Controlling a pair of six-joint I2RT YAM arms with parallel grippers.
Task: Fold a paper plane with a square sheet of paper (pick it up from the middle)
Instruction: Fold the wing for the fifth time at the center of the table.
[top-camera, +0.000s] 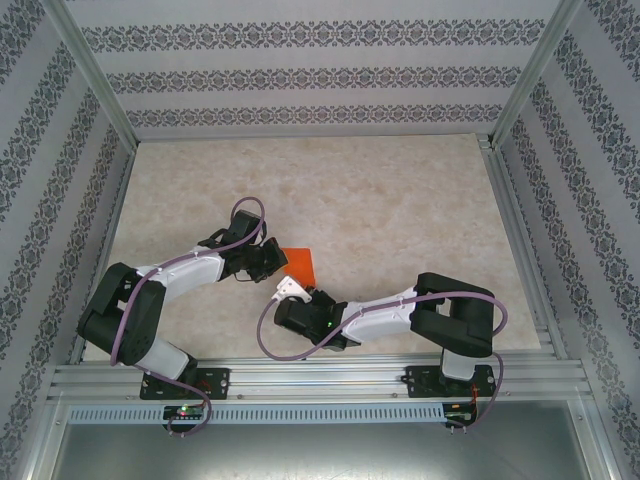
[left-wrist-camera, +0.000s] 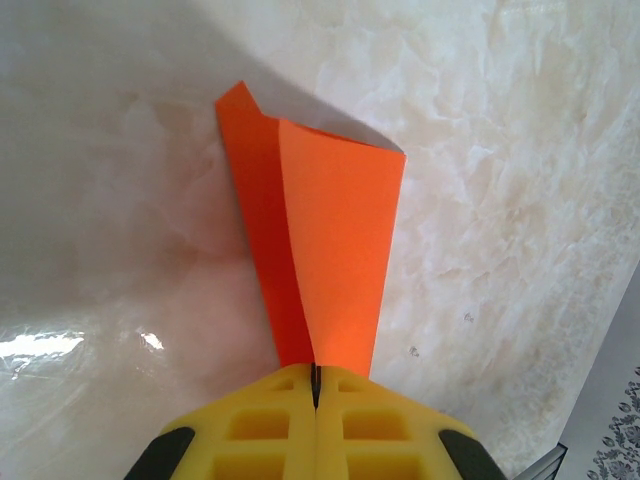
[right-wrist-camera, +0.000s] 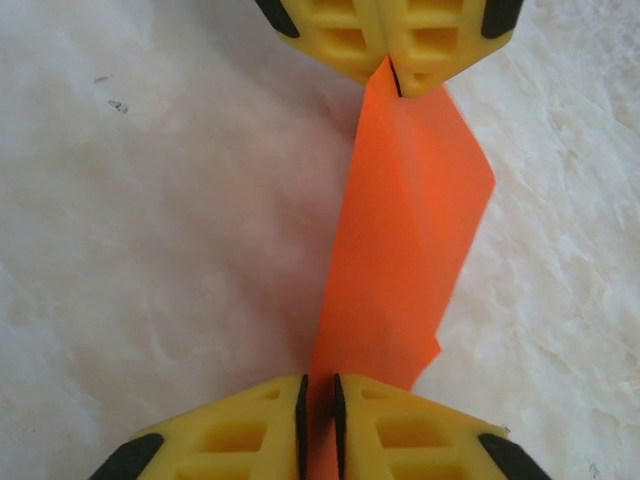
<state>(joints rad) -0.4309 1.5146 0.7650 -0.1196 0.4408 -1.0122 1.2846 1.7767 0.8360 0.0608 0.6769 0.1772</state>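
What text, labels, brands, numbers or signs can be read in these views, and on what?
None to read. The paper is plain orange; the left gripper and right gripper are unmarked yellow and black; the wall shows ornament, not lettering.

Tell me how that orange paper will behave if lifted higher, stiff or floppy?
Probably floppy: the orange paper looks thin and its free corner curls up. The fold likely stiffens it lengthwise. Pinched between the left hand and right hand, it could tear if they pull apart.
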